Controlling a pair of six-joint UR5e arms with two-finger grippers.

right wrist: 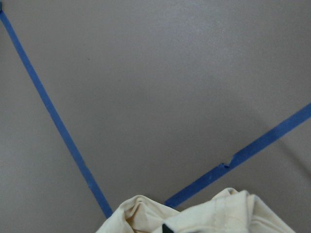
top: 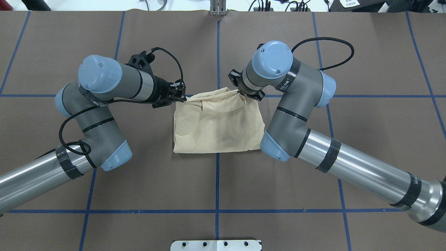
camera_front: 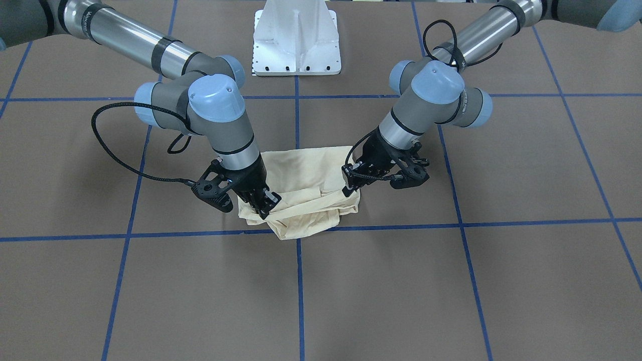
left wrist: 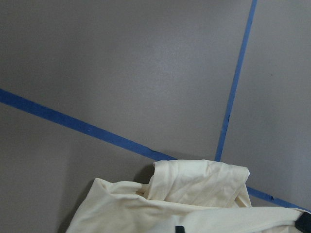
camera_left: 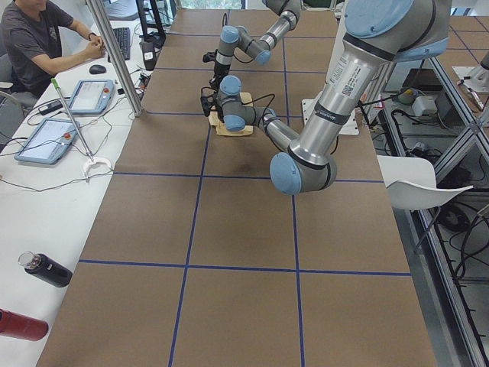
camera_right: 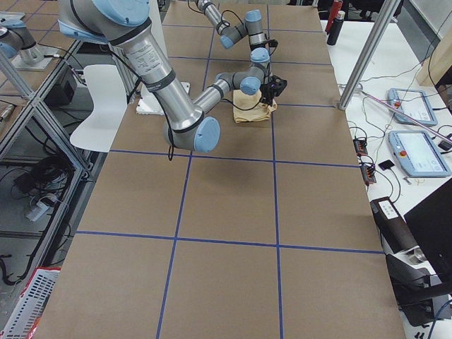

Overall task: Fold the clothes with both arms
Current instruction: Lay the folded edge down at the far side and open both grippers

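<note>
The clothes are one pale cream-yellow shirt point(top: 217, 125), folded to a rough rectangle at the table's middle, plain side up. Its far edge point(camera_front: 301, 220) is bunched and lifted off the table. My left gripper point(top: 182, 97) is shut on the far left corner and shows on the right of the front-facing view point(camera_front: 347, 189). My right gripper point(top: 239, 91) is shut on the far right corner, low over the cloth point(camera_front: 264, 209). Both wrist views show only gathered cream cloth point(left wrist: 194, 194) point(right wrist: 204, 213) at the bottom edge, with brown table beyond.
The brown table point(top: 139, 181) is gridded with blue tape point(top: 217, 209). The white pedestal base point(camera_front: 297, 40) stands on the robot's side. A person point(camera_left: 38, 38) sits at a side desk with tablets; bottles point(camera_left: 46, 269) stand there. A white chair point(camera_right: 106, 106) stands off the table.
</note>
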